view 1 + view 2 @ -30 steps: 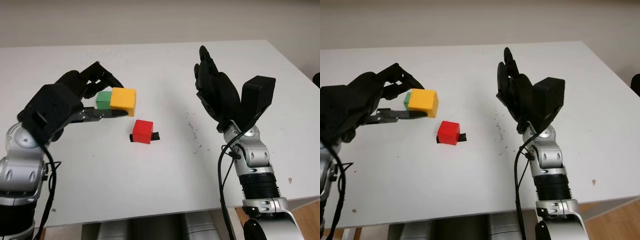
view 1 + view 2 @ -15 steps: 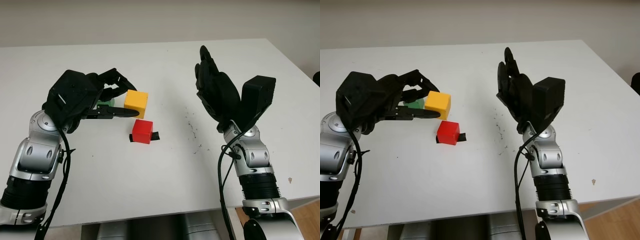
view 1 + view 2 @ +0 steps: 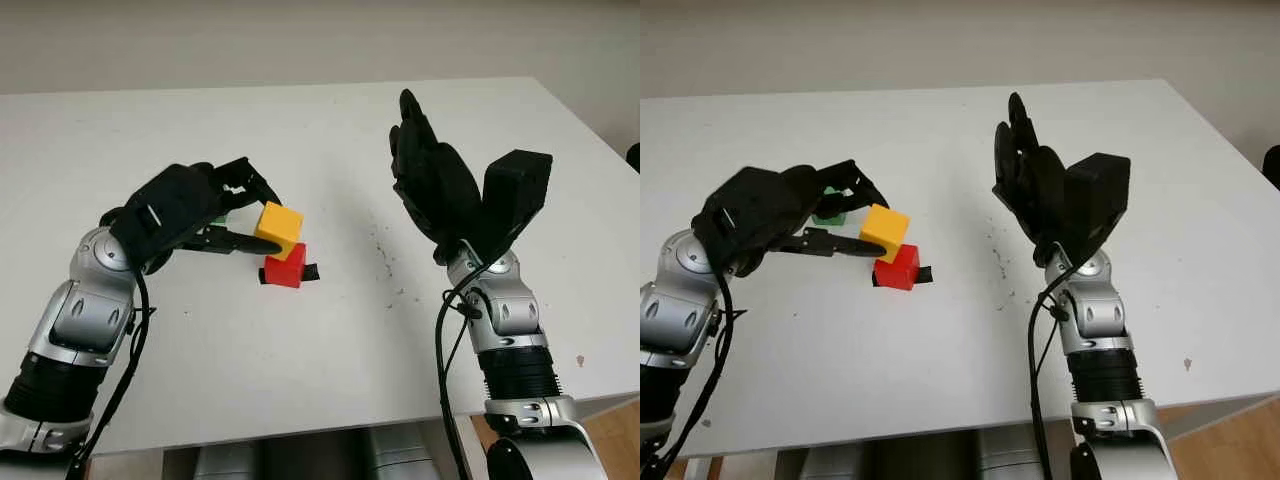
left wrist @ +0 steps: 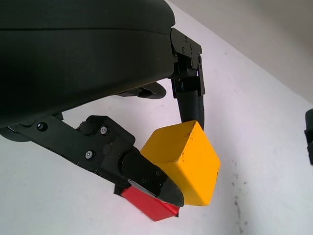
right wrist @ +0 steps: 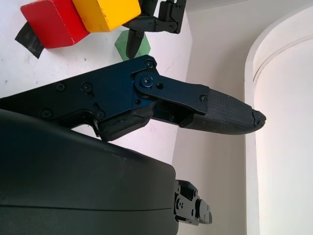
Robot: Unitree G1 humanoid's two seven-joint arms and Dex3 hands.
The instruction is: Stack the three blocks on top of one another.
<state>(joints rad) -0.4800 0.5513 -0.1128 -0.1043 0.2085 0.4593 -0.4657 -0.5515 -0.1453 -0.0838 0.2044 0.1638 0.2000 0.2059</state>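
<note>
The yellow block [image 3: 278,227] sits tilted in the grip of the left hand [image 3: 190,210], pinched between its black fingers [image 4: 188,100] just above the red block [image 3: 286,267]; whether the two touch cannot be told. The red block lies on the white table [image 3: 300,340] on top of a scrap of black tape [image 3: 311,272]. The green block [image 3: 828,215] lies on the table behind the left hand. The right hand [image 3: 432,185] is open, raised upright above the table's right side, well apart from the blocks.
</note>
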